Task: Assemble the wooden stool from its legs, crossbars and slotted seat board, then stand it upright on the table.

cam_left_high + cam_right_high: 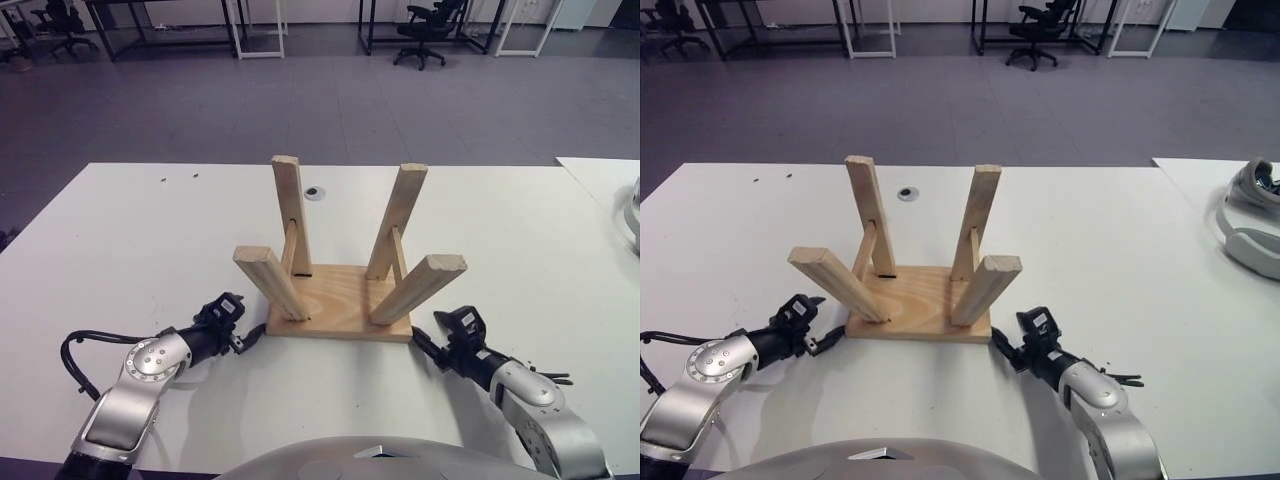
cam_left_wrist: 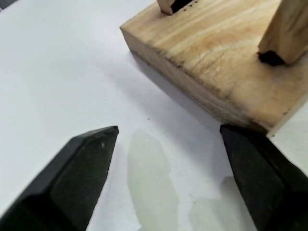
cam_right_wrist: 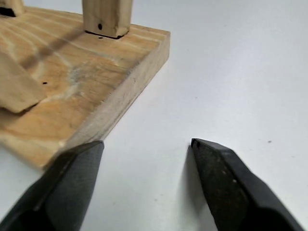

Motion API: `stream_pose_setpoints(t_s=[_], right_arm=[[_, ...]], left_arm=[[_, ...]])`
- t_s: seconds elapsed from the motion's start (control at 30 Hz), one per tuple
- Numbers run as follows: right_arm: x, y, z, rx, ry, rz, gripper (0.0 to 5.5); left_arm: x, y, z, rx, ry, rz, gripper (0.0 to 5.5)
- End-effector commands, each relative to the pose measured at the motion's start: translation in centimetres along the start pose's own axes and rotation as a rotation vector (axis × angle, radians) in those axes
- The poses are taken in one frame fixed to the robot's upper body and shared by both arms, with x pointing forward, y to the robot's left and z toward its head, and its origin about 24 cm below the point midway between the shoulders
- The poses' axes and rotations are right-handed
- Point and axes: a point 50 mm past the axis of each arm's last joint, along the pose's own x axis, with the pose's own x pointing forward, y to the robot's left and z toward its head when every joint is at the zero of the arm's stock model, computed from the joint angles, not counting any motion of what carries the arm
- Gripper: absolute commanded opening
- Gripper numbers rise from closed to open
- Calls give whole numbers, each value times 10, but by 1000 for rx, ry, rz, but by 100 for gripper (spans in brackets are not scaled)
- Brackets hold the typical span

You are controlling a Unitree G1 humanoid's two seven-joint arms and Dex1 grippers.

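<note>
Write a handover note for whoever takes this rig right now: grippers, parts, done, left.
Left gripper: open, holding nothing, low over the table at the seat board's near left corner.
Right gripper: open, holding nothing, at the near right corner.
The stool is upside down: seat board flat on the table, four legs pointing up, crossbars between leg pairs.
Done: it looks assembled.
Left: turn it over and stand it on its legs.

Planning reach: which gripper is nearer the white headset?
Right. The right gripper sits left of the headset, by the seat board's right corner; the left gripper, at the board's left corner.
</note>
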Motion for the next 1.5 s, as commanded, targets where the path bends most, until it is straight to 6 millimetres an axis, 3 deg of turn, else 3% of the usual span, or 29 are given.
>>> stream_pose_setpoints(t_s=[0.03, 0.17, 0.4, 0.57, 0.67, 0.73, 0.8, 0.87, 0.93, 1.03, 1.1, 1.2, 1.3, 1.5], right_arm=[[-14, 42, 64, 40, -255, 384, 344], [-48, 44, 94, 11, -325, 517, 344], [-60, 19, 93, 21, -268, 453, 344], [-61, 6, 89, 6, -253, 379, 344], [-67, -7, 101, -15, -329, 354, 344], [-76, -27, 114, -18, -398, 319, 344], [-83, -69, 124, -26, -437, 166, 344], [-77, -110, 128, -22, -439, 1, 344], [-48, -143, 121, 8, -392, -142, 344], [-2, -162, 101, 50, -296, -221, 344], [21, -162, 82, 34, -204, -204, 344], [44, -136, 56, -56, -101, 3, 344], [43, -112, 58, -78, -162, 165, 344], [39, -82, 67, -138, -228, 247, 344]], left_arm=[[-11, -20, 54, -23, -226, -251, 394], [-33, -16, 83, 27, -292, -307, 394], [-52, 0, 102, 4, -378, -305, 394], [-43, 19, 80, -17, -278, -188, 394], [-35, 11, 72, 20, -235, -216, 394], [-33, 1, 70, 35, -237, -284, 394], [-30, 0, 66, 59, -218, -308, 394], [-27, -1, 61, 81, -191, -316, 394], [-22, -7, 57, 118, -162, -368, 394], [-15, -15, 51, 159, -130, -443, 394], [-12, -15, 49, 170, -125, -465, 394], [-8, -14, 50, 173, -149, -477, 394], [-2, -9, 58, 180, -218, -456, 394], [6, -3, 58, 243, -239, -464, 394]])
